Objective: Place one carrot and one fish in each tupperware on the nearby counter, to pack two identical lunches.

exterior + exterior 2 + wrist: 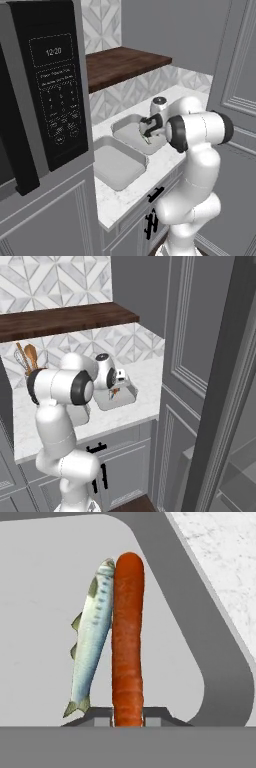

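An orange carrot [128, 637] lies lengthwise in a grey tupperware [207, 627], its near end pinched between the tips of my gripper [128, 714]. A pale silvery-green fish [92, 637] lies right against the carrot's left side on the tupperware floor. From the base, my gripper [147, 132] reaches down into the far tupperware [127, 131] on the white counter [125, 200]. A second tupperware [117, 162] stands just in front of it, with nothing in it. In the right base view a bit of the carrot [115, 392] shows under the hand, inside the tupperware [125, 398].
A black microwave [45, 100] stands close on the left. A dark wooden shelf [125, 62] hangs over the counter's back. A holder with wooden utensils [27, 358] stands by the tiled wall. A tall grey cabinet [200, 356] bounds the counter on the right.
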Tool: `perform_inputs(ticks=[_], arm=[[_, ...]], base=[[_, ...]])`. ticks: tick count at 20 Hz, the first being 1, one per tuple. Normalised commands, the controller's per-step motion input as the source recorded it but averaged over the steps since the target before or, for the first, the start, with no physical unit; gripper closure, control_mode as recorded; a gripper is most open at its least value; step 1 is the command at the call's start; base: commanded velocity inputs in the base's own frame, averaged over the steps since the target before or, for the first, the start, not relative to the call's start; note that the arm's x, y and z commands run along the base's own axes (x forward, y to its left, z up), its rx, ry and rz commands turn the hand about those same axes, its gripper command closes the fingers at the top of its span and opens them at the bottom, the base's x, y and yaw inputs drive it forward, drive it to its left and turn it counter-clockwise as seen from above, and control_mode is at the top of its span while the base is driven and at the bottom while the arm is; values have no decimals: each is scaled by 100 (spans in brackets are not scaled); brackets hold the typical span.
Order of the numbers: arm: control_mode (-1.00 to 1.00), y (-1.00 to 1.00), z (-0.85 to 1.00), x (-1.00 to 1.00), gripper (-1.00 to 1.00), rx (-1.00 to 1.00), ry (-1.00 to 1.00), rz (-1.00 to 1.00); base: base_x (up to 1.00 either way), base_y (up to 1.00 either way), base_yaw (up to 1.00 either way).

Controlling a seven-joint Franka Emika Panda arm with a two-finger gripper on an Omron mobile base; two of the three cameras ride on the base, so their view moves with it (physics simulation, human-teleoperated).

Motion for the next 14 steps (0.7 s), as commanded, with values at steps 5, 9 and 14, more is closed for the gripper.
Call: perform_inputs(ticks=[5, 9, 14], arm=[[-100, 6, 0, 32, -100, 0, -2, 1], [-100, 13, 18, -19, -100, 0, -6, 2], [-100, -13, 64, -99, -100, 0, -18, 0]], base=[[0, 0, 0], [0, 0, 0], [0, 0, 0]])
